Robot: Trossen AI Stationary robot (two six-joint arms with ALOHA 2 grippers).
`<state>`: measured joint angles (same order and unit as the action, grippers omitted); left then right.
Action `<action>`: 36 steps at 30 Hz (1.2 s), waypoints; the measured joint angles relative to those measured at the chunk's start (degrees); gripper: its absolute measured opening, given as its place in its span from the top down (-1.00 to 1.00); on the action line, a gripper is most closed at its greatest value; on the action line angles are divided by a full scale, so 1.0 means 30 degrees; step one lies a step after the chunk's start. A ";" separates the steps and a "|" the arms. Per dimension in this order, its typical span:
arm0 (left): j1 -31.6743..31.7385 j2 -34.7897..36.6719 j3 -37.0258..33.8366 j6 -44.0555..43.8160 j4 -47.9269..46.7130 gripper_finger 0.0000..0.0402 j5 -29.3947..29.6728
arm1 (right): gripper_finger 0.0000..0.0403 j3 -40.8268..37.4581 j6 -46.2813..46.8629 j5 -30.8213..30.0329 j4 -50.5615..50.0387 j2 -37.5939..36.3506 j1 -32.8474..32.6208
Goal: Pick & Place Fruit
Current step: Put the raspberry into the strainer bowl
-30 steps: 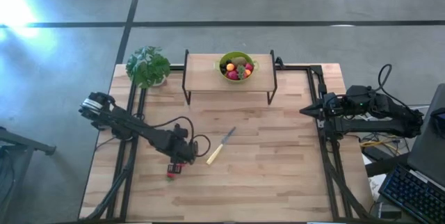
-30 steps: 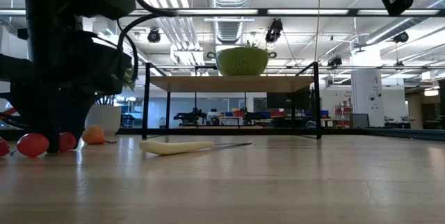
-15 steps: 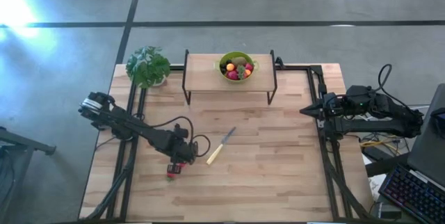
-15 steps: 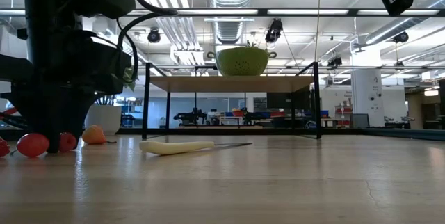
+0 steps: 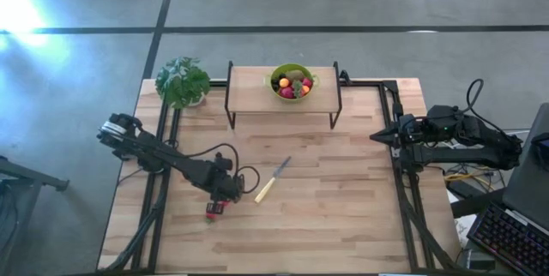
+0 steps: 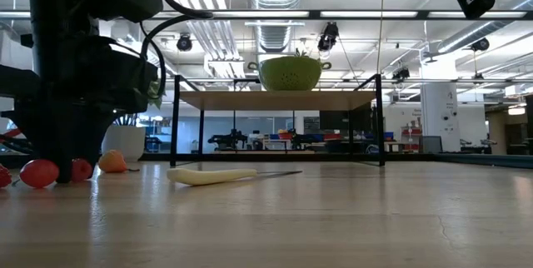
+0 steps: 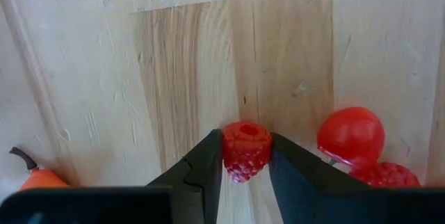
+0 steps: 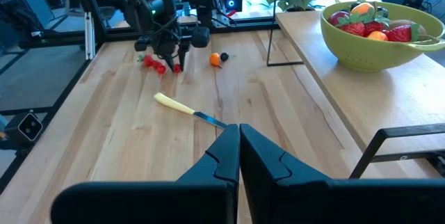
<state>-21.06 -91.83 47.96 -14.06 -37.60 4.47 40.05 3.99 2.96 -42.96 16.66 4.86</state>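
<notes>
Pale wooden planks make up our table (image 5: 343,182), with a pale-handled knife (image 5: 271,180) lying near its middle. Our left gripper (image 7: 245,174) is down at the near-left part of the table, its fingers closed onto a red raspberry (image 7: 245,150); a red tomato-like piece (image 7: 350,136) sits just beside it. Our right gripper (image 8: 238,144) hangs shut and empty at the table's right edge. More fruit fills the green bowl (image 5: 292,82) on the far shelf (image 5: 257,94).

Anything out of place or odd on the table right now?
A knife lies loose mid-table, angled, unrelated to the fruit. Loose fruit sits scattered around the left gripper, which is closed on a raspberry. The bowl sits upright on the shelf. Nothing looks spilled or damaged.
</notes>
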 joint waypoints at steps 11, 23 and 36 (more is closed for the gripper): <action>0.0167 0.0784 -0.0172 0.2946 0.6536 0.48 0.3328 | 0.96 -0.0003 0.0000 0.0000 -0.0003 -0.0002 -0.0001; 0.1597 0.1552 0.0491 0.9123 1.5885 0.47 0.2762 | 0.96 -0.0003 -0.0007 0.0000 0.0007 0.0031 0.0002; 0.5776 0.1552 0.3068 1.1690 1.9063 0.47 0.5085 | 0.96 0.0001 0.0000 0.0000 0.0007 0.0038 0.0001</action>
<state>-3.73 -87.18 57.16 21.01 19.58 19.73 40.05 3.99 2.96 -42.94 16.78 4.86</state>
